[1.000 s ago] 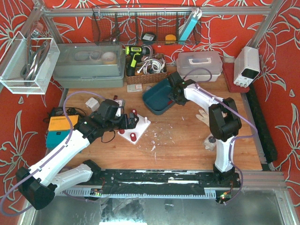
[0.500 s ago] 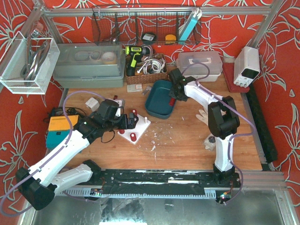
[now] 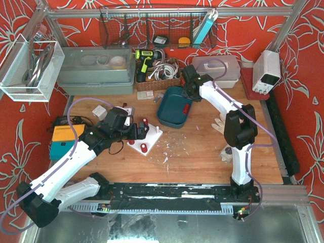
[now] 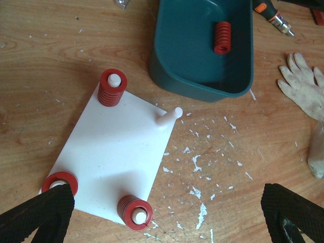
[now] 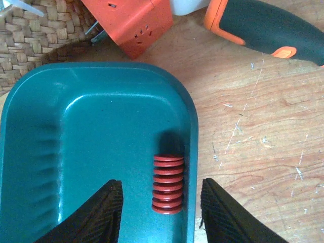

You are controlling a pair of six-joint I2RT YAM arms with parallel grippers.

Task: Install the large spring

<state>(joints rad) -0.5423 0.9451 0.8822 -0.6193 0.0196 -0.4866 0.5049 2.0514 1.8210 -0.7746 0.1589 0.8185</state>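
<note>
A red large spring lies inside the teal tray, against its right wall; it also shows in the left wrist view. My right gripper is open and hovers over the spring, one finger on each side, not touching it. A white plate lies in front of the tray. Three of its pegs carry red springs and the fourth peg is bare. My left gripper is open and empty above the plate's left edge. From above, the right gripper is at the tray's far right.
A white glove lies on the table right of the tray. A wicker basket, an orange box and an orange-and-black tool handle sit just behind the tray. White flecks are scattered on the wood.
My right gripper has moved toward the back right of the tray, and the tray has shifted a little. The left arm has not moved.
</note>
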